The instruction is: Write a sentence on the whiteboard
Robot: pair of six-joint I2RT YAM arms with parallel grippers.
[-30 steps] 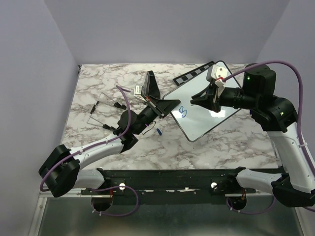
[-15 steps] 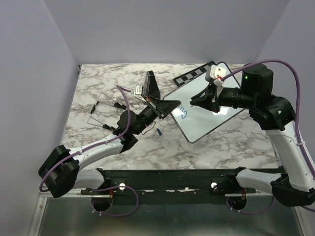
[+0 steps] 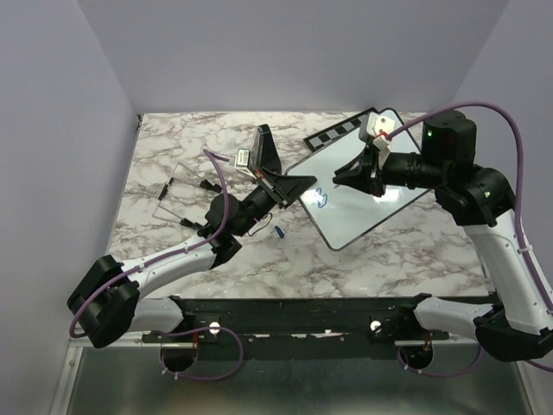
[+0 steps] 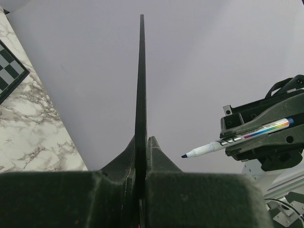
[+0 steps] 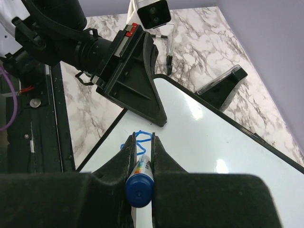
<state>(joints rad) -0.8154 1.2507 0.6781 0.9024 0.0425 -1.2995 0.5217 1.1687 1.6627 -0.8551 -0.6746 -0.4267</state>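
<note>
Left gripper (image 3: 291, 185): clamped on edge of glossy white black-rimmed whiteboard (image 3: 371, 212).
Right gripper (image 5: 141, 142): gripping white blue-capped marker (image 5: 139, 186) over blue handwritten strokes (image 5: 144, 135).

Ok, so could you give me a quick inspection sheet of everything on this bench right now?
Surface: marble-patterned table.
Job's things: whiteboard carries a short blue scribble near its left corner; marker points at it.
Clutter: chessboard beyond the whiteboard's far edge; small blue cap; clear frame; black wedge.
Grippers: left tool clamps the whiteboard's rim; right tool shut on the marker.
Cables: purple cables loop over both arms.
Surroundings: plain lilac walls; nothing else seen.
</note>
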